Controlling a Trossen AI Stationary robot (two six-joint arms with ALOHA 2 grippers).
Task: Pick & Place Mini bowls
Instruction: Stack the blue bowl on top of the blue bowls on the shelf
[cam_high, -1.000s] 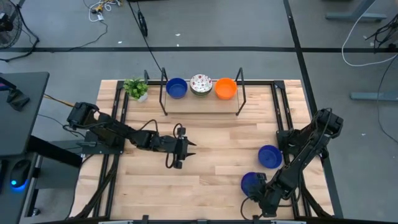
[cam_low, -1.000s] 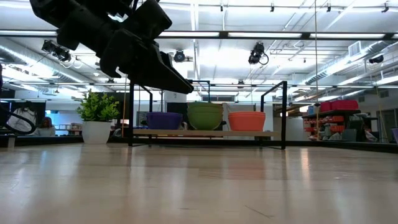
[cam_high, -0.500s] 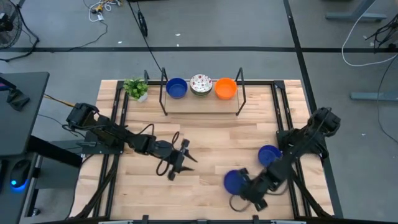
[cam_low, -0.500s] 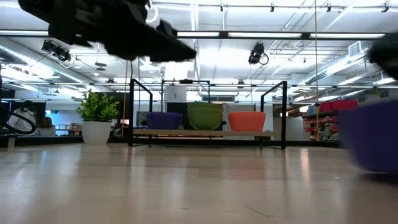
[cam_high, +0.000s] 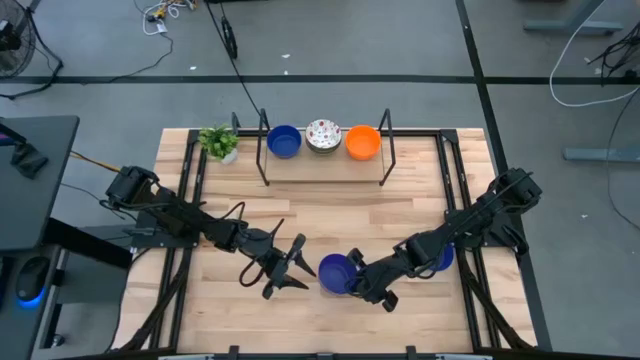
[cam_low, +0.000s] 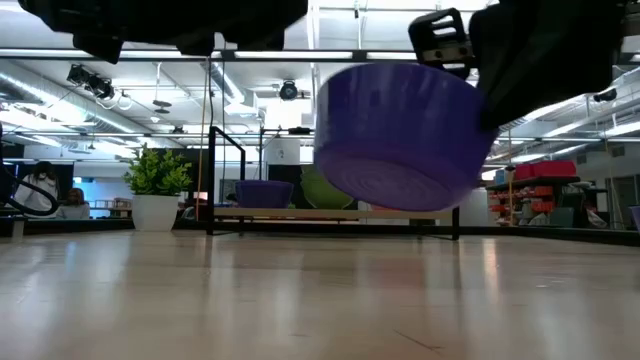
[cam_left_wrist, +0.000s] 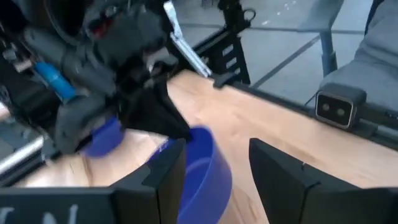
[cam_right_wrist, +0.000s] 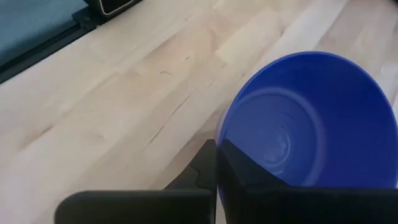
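Note:
A blue mini bowl (cam_high: 335, 271) hangs above the middle of the table's near half, with my right gripper (cam_high: 357, 280) shut on it. In the low view this bowl (cam_low: 400, 135) is well clear of the wood. My left gripper (cam_high: 298, 266) stands open just left of it. In the left wrist view the bowl (cam_left_wrist: 202, 168) sits by one of its fingers; whether they touch, I cannot tell. A second blue bowl (cam_high: 440, 257) rests on the table under my right arm. Blue (cam_high: 284, 141), speckled white (cam_high: 323, 134) and orange (cam_high: 363, 142) bowls sit on the rack shelf. My right gripper holds the blue bowl by its rim (cam_right_wrist: 222, 144) on the side toward the table's right. One finger (cam_right_wrist: 208, 167) is outside the wall and the other is inside the hollow. The fingers come from the table's right, slanting down. The bowl is lifted clear, slightly tilted.
A black wire rack (cam_high: 386, 150) stands at the far middle, and a small potted plant (cam_high: 218, 142) sits to its left. Dark rails (cam_high: 450, 170) run along the table's sides. Bare wood lies between the rack and the grippers.
My right gripper has carried the blue bowl from the near right corner toward the table's left, raising it clear of the wood. My left gripper has moved toward the near edge and has stayed open.

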